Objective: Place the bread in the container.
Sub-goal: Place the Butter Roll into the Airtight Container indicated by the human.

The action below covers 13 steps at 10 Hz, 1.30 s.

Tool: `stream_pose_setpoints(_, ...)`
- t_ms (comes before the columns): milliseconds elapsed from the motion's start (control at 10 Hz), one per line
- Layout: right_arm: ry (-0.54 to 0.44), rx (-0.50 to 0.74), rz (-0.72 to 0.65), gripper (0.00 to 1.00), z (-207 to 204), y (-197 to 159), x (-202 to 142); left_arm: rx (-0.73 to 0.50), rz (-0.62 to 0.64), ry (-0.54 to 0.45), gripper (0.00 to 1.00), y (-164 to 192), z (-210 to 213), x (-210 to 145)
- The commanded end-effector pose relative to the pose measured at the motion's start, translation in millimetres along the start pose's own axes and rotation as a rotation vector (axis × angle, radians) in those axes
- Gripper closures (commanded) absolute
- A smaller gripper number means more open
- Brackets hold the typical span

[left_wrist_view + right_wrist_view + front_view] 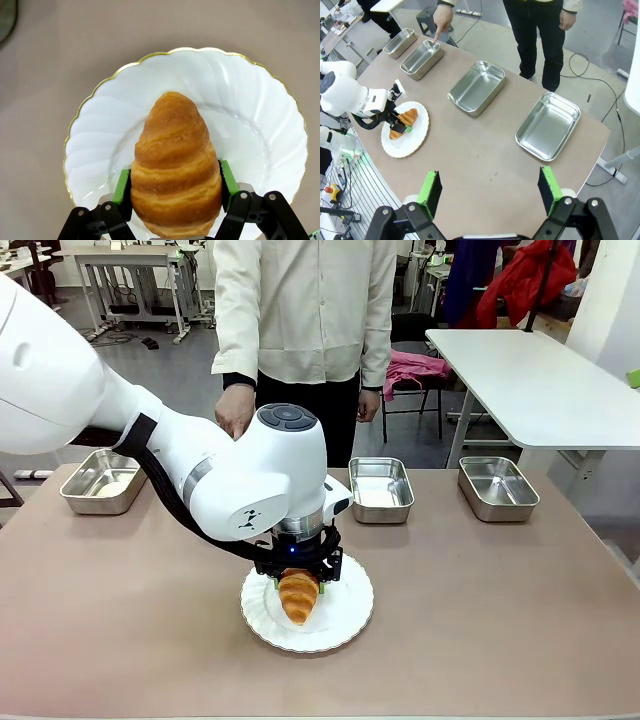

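lab – white worktables [530,380], floor cables [580,62]

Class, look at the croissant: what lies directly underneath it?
The bread lies on a white scalloped plate, gripped between the left gripper's green pads. The plate's centre beneath it is covered.

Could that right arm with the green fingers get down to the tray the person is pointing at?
Probably not easily. The right gripper hangs open high over the near edge, and the pointed-at tray sits at the far side beyond the left gripper on the croissant; that arm is in the way.
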State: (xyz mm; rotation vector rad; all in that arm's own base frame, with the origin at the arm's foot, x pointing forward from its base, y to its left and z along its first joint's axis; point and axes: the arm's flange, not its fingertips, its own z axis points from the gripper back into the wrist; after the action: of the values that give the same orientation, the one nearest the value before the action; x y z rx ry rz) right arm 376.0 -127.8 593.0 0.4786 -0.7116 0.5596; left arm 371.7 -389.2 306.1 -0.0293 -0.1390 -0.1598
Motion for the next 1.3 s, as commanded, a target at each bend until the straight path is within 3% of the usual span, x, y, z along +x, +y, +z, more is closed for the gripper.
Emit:
stream_pose_setpoints(0,-0.025,0.014,0.009,0.0,0,-1,1,0.02,0.036,-0.024,0.21,0,-2,1)
stream_pose_setpoints(100,-0.025,0.014,0.009,0.0,0,-1,1,0.027,0.04,-0.031,0.59,2,-2,1)
stream_pose_setpoints(200,-0.025,0.014,0.009,0.0,0,-1,1,0.026,0.075,-0.067,0.41,1,-1,2)
stream_pose_setpoints(300,-0.025,0.014,0.009,0.0,0,-1,1,0.002,0.011,-0.001,0.41,4,0,3)
stream_pose_setpoints(900,-0.025,0.014,0.009,0.0,0,-1,1,0.005,0.022,-0.009,0.41,5,0,5)
stream_pose_setpoints(1000,-0.025,0.014,0.009,0.0,0,-1,1,-0.009,0.088,-0.071,0.41,15,15,12)
stream_pose_setpoints(1200,-0.025,0.014,0.009,0.0,0,-1,1,-0.015,0.089,-0.091,0.41,42,58,27)
